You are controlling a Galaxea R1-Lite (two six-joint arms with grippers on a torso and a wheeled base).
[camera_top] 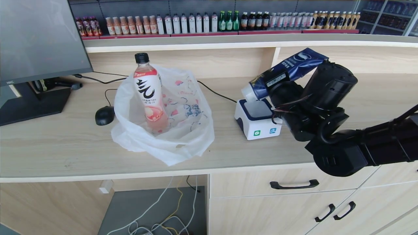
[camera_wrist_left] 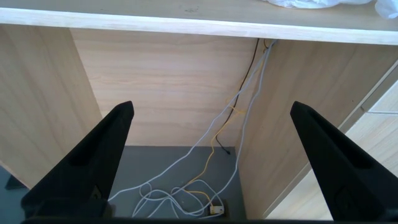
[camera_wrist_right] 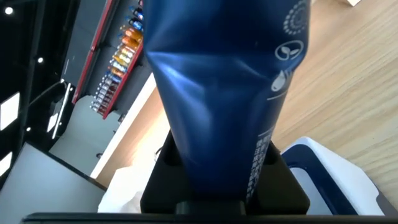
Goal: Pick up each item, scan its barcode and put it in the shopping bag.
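Note:
A dark blue tube (camera_top: 287, 73) with a white cap hangs tilted over the white and blue scanner (camera_top: 257, 119), cap end just above its top face. My right gripper (camera_top: 277, 85) is shut on the blue tube (camera_wrist_right: 217, 99), with the scanner (camera_wrist_right: 329, 177) below it. A white plastic shopping bag (camera_top: 183, 124) lies open on the counter left of the scanner, and a pink drink bottle (camera_top: 149, 93) with a black cap stands upright inside it. My left gripper (camera_wrist_left: 211, 168) hangs open in front of the counter, pointing at the floor cables.
A monitor (camera_top: 39, 39) on a black stand occupies the counter's far left, with a black mouse (camera_top: 104, 115) beside the bag. Cables run across the counter (camera_top: 58, 143) behind the bag. Drawers with black handles (camera_top: 294, 185) lie below. Shelves of bottles (camera_top: 215, 21) line the back.

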